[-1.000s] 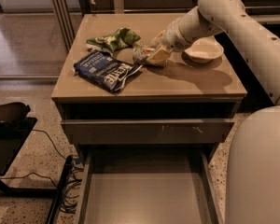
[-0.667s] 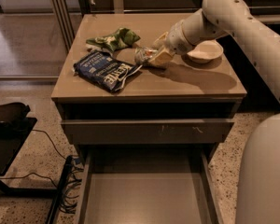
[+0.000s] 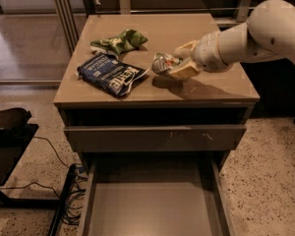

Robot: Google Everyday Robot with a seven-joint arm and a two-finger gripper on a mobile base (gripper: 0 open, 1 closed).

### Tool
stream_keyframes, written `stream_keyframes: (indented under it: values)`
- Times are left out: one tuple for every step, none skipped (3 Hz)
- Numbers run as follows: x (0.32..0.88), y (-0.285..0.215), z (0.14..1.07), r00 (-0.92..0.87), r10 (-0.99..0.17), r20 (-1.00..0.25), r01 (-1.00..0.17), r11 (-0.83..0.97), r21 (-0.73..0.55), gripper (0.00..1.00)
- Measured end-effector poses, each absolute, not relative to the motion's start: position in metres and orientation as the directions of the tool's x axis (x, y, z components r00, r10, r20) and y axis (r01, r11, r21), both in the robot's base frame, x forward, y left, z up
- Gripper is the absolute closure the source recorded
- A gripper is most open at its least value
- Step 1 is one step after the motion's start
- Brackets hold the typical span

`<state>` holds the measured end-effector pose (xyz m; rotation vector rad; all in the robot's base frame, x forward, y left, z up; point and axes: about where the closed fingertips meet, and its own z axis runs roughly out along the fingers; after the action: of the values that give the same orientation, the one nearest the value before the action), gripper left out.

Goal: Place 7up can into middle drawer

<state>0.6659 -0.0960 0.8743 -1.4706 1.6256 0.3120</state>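
Observation:
The 7up can [image 3: 162, 63], small, dented and silvery with green and red marks, is held between the pale fingers [image 3: 186, 71] of my gripper [image 3: 174, 63]. The gripper is shut on it and holds it a little above the middle right of the cabinet top [image 3: 211, 90], with a shadow beneath. My white arm [image 3: 258, 36] reaches in from the right. The middle drawer [image 3: 152, 208] is pulled open at the bottom of the view, with a plain, bare grey floor. It lies below and in front of the can.
A dark blue chip bag [image 3: 110, 74] lies left of the can and a green snack bag [image 3: 120, 41] behind it. A shut drawer with a scratched grey panel [image 3: 155, 137] sits above the open one. Cables [image 3: 64, 200] and a dark object [image 3: 7, 132] are on the floor at left.
The gripper has lifted the can off the cabinet top and carried it toward the front edge. The white bowl seen behind it earlier no longer shows.

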Motion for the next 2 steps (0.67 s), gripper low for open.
stream_keyframes:
  values:
    - [0.605, -0.108, 0.878, 0.122, -0.641, -0.757, -0.877, 0.287, -0.384, 1.0]
    - [0.546, -0.116, 0.87, 0.119, -0.637, -0.762, -0.869, 0.305, -0.391, 1.0]
